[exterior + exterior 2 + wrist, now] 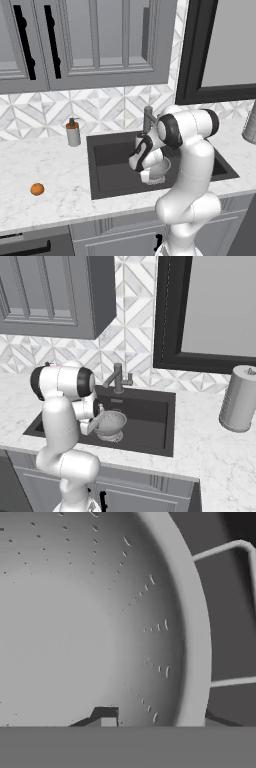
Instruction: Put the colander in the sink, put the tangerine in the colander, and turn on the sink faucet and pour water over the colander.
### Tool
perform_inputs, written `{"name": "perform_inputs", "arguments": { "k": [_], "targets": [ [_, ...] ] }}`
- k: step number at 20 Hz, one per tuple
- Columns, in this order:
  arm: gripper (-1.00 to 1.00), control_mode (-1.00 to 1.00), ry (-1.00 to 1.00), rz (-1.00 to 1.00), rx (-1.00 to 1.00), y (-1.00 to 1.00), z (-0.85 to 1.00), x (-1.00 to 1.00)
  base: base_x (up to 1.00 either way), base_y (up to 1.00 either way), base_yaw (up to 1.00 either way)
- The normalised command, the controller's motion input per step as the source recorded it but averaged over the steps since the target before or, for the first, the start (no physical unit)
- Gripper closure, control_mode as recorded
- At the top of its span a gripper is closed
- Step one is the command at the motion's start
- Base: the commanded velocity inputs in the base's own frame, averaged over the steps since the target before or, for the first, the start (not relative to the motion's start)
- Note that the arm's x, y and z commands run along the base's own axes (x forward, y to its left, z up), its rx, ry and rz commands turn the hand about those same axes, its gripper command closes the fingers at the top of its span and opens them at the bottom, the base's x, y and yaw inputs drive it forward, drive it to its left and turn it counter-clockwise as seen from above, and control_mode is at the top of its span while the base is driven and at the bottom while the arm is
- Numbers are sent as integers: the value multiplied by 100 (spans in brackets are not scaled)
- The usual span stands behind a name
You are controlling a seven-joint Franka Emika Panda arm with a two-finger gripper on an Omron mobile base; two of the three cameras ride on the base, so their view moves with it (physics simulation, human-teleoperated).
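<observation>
The gripper (155, 719) is open around the colander's (111, 423) rim down in the sink (150, 418); the tangerine (37, 189) sits far left.

We find the sink (150, 421) crowded near its middle, where the colander (112, 423) sits with our arm bent low over it; the basin's right end lies open. Behind the basin the sink faucet (118, 378) rises at the back rim, and the upper cabinets (90, 45) hang over the surface (50, 165). On the left stretch, the tangerine (37, 189) and the soap dispenser (73, 132) stand well apart, with bare marble between them.
</observation>
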Motion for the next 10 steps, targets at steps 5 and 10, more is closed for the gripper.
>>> {"name": "perform_inputs", "arguments": {
  "k": [5, 10],
  "targets": [
    [-100, -100, 0, -2, -2, 3, -19, 0, 0, 0, 0],
    [-100, -100, 0, 0, 0, 0, 0, 0, 0, 0, 0]
  ]
}}
